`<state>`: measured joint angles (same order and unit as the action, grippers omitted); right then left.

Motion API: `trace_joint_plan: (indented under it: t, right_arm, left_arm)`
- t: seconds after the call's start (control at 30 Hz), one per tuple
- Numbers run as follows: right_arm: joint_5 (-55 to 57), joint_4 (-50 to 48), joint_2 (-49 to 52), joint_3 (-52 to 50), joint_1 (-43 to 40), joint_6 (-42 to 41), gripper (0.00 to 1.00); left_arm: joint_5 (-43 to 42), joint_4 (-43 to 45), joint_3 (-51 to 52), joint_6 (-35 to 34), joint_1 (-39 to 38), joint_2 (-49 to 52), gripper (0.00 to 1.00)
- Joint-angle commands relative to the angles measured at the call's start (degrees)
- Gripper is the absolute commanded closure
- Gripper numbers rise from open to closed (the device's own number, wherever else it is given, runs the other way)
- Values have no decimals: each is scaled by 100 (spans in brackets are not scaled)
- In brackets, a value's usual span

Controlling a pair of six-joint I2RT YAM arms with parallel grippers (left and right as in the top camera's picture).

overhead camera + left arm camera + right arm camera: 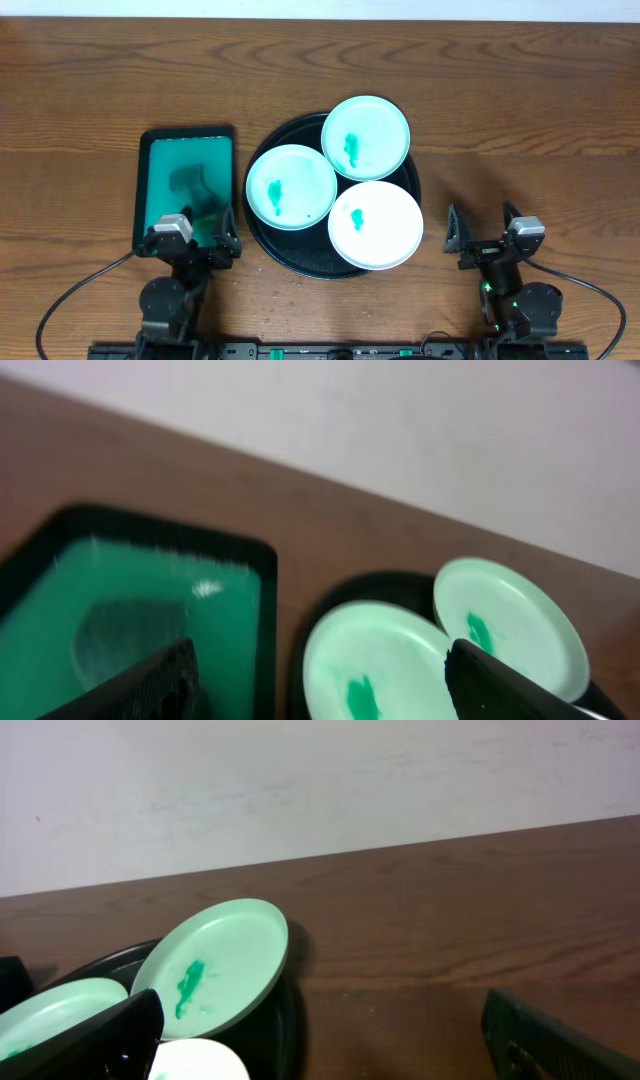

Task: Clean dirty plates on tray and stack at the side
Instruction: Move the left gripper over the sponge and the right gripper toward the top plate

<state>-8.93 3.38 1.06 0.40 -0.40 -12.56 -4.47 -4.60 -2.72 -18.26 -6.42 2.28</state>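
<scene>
The round black tray sits mid-table and holds three plates, each with a green smear: a mint one at the back, a mint one on the left, and a white one at the front right. My left gripper stands open over the near end of the green tray, left of the black tray. In the left wrist view its jaws are empty, with two plates ahead. My right gripper is open over bare wood right of the tray, and its jaws are empty.
A rectangular green tray with a black rim lies left of the black tray, with a dark grey lump in it. Bare wooden table lies to the right and behind. The right wrist view shows the back plate and a pale wall beyond the table edge.
</scene>
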Motion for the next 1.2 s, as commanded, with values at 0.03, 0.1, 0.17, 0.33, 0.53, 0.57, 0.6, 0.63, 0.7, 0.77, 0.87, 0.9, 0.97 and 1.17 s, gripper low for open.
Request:
trace_joint_plan:
  t: [0.03, 0.1, 0.17, 0.33, 0.53, 0.57, 0.6, 0.63, 0.7, 0.77, 0.87, 0.9, 0.97, 1.17]
  right_arm:
    - [98, -24, 17, -9, 48, -2, 1]
    - [229, -120, 17, -9, 48, -4, 1]
    - [247, -76, 17, -9, 48, -4, 1]
    - [857, 63, 17, -9, 48, 146, 1]
    - [-367, 79, 24, 184, 46, 81, 1]
    - [-645, 103, 44, 289, 46, 79, 1]
    - [-883, 197, 94, 463, 46, 83, 1]
    - [-975, 339, 160, 649, 46, 90, 1]
    - [-984, 793, 431, 1209, 46, 278, 1]
    - [-984, 1314, 955, 1967, 46, 675, 1]
    - [-1008, 2159, 2096, 3270, 48, 1222, 1]
    - [-1029, 2430, 2476, 3679, 50, 1307, 1]
    - [-1231, 3530, 3917, 5241, 50, 1416, 1]
    - [-2004, 5978, 6474, 8266, 52, 1388, 1]
  left_arm:
    - [-153, -514, -750, -409, 24, 776, 20]
    - [-155, -866, -1191, -387, 24, 1360, 20]
    - [-157, -1244, -1725, -387, 24, 2031, 20]
    - [-619, -2643, -3735, 66, 24, 4072, 20]
    - [-708, -4426, -5840, 201, 24, 5534, 20]
    - [-708, -4614, -6087, 275, 24, 5670, 20]
    - [-704, -4754, -6279, 348, 24, 5770, 20]
    - [-682, -4859, -6443, 369, 24, 5847, 20]
    - [-667, -4889, -6605, 367, 24, 5904, 20]
    - [-667, -4791, -6636, 365, 24, 5893, 20]
    - [-667, -4706, -6636, 365, 24, 5890, 20]
    - [-667, -4704, -6636, 363, 24, 5890, 20]
    - [-669, -4706, -6636, 363, 24, 5890, 20]
    - [-667, -4725, -6634, 363, 24, 5893, 20]
